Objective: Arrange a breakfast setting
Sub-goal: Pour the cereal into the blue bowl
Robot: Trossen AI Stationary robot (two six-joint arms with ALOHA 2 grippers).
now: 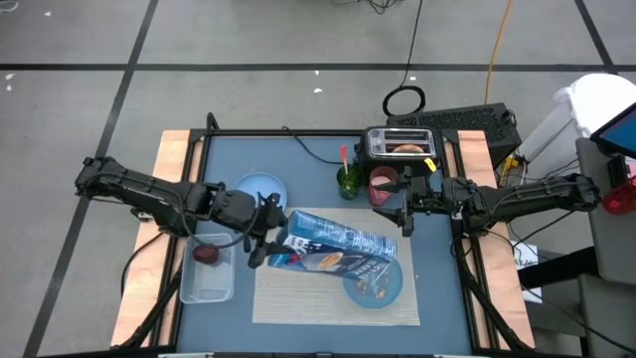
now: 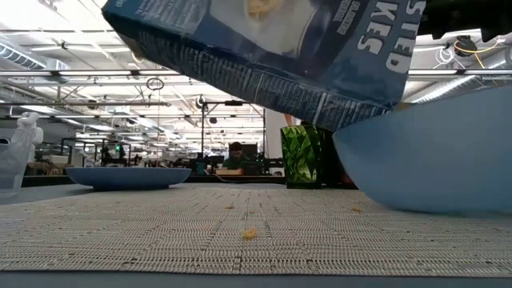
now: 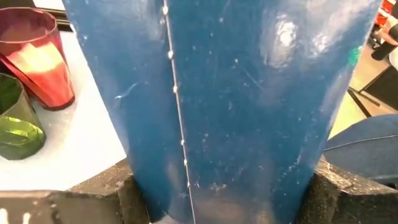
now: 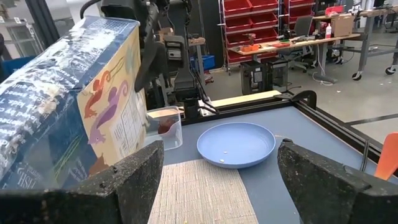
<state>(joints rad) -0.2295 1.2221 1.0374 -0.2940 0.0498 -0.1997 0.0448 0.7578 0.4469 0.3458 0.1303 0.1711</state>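
Closest to the front edge of the table is the beige woven placemat (image 1: 298, 293), with the light-blue bowl (image 1: 374, 282) sitting on its right part (a few cereal bits are in it, and a stray crumb (image 2: 250, 234) lies on the weave). Just above that, a blue cereal box (image 1: 333, 251) hangs tipped over, its open end over the bowl. The left gripper (image 1: 262, 231) is clamped on the box's other end, fingers pressed to both sides. To the left, off the mat, the clear tub (image 1: 207, 273) holds the small dark-red fruit (image 1: 206, 255).

Further back, the light-blue plate (image 1: 260, 188) sits on the blue table (image 1: 437, 288) beyond the mat's far left corner. The right gripper (image 1: 405, 213) hovers past the mat's far right corner, jaws wide apart and holding nothing. Behind it stand a green cup (image 1: 349, 182) and a red cup (image 1: 383, 186), then the black toaster (image 1: 399, 144) at the back edge.
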